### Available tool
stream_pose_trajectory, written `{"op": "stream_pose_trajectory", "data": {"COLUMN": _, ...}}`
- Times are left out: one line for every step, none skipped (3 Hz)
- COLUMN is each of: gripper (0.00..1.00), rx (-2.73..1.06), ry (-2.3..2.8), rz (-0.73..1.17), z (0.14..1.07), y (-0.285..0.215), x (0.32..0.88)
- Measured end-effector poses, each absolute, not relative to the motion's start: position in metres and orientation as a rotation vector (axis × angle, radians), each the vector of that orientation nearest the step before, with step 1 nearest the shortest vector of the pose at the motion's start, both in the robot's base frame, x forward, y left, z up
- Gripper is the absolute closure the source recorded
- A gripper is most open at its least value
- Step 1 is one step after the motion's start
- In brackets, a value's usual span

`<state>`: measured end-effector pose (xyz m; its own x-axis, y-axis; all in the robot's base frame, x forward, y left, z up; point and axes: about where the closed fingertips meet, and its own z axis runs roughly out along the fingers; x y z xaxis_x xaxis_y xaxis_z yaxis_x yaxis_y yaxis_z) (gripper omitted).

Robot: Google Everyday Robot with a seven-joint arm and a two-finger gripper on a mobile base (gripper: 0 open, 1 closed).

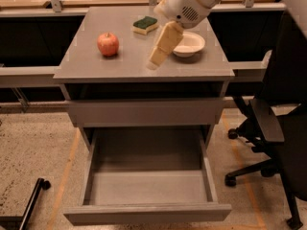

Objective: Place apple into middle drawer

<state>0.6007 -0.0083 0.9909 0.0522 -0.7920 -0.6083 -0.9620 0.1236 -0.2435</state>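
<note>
Grey cabinet top [86, 63] carries the apple [108, 44], so the gripper [154, 63], hovering right of the apple with its jaws open, should travel left and descend centred over it before transfer to the middle drawer [148, 188], open below the apple.

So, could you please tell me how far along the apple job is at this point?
Done: the drawer stands pulled open, with no apple in it. In hand: the claw hangs over the cabinet top, to the right of the apple and apart from it. Left: grasp the apple, carry it down and set it in the drawer.
</note>
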Motion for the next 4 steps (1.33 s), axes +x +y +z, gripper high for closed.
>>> {"op": "stream_pose_trajectory", "data": {"gripper": 0.0, "rx": -1.655, "ry": 1.714, "rz": 0.424, "z": 0.98, "y": 0.038, "x": 0.642}}
{"op": "stream_pose_trajectory", "data": {"gripper": 0.0, "rx": -1.582, "ry": 1.689, "rz": 0.499, "z": 0.965, "y": 0.072, "x": 0.688}}
{"op": "stream_pose_trajectory", "data": {"gripper": 0.0, "rx": -1.576, "ry": 1.689, "rz": 0.507, "z": 0.961, "y": 0.073, "x": 0.693}}
{"op": "stream_pose_trajectory", "data": {"gripper": 0.0, "rx": -1.534, "ry": 1.719, "rz": 0.519, "z": 0.953, "y": 0.071, "x": 0.696}}
